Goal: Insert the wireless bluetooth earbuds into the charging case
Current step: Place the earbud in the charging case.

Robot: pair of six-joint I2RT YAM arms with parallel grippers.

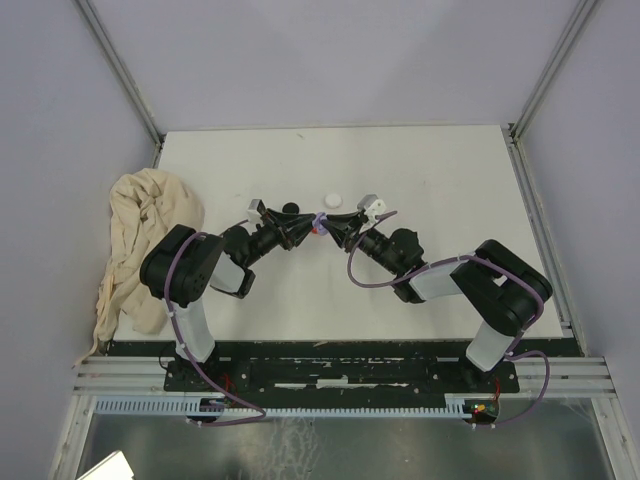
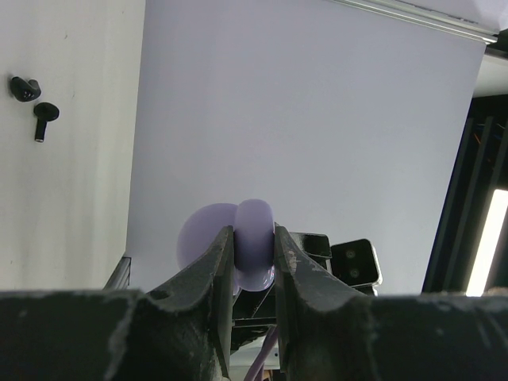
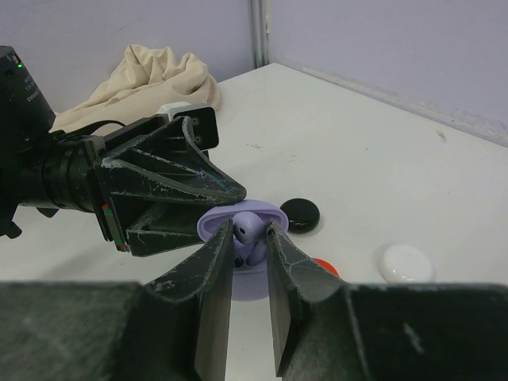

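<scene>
Two grippers meet over the middle of the table [image 1: 450, 250], with the case and one earbud between them.
A beige cloth [image 1: 140, 225] lies heaped at the table's left edge. The left gripper [image 2: 254, 248] is clamped on the open lilac charging case [image 2: 255, 228]. The right gripper [image 3: 248, 238] pinches a lilac earbud [image 3: 248, 225] at the case's mouth; whether it is seated I cannot tell. Two black earbuds [image 2: 44, 113] lie loose on the table. A black disc [image 3: 300, 213], a red disc [image 3: 324, 267] and a white disc [image 3: 405, 263] lie near the centre.

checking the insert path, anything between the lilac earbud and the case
Nothing visible: the lilac earbud in the right gripper is right at the open lilac case the left gripper holds.
</scene>
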